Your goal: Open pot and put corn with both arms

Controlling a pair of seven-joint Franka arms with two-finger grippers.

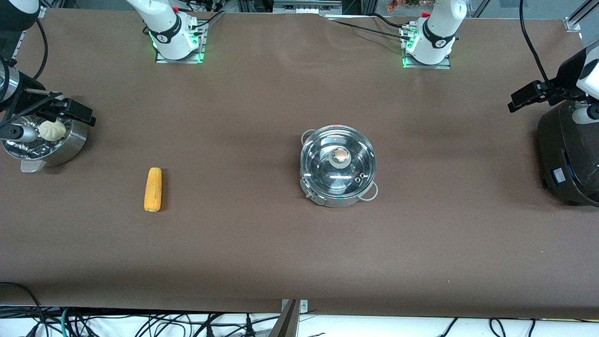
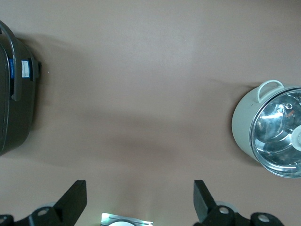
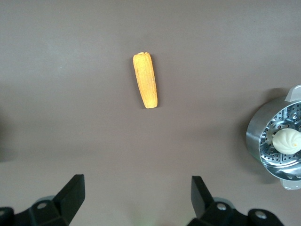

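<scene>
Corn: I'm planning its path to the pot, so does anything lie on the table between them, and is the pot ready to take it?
Nothing visible lies on the table between the corn and the pot. But the glass lid is on the pot, closing it. Both grippers, left and right, are open and hold nothing.

Two white Franka arms with black fittings

Each arm point(image 1: 168, 28) is glossy white with a black band near its base, a red button, green-lit plate and black cables. The left gripper point(image 2: 140, 202) and right gripper point(image 3: 137, 197) have matte black wedge fingers with silver screws.
</scene>
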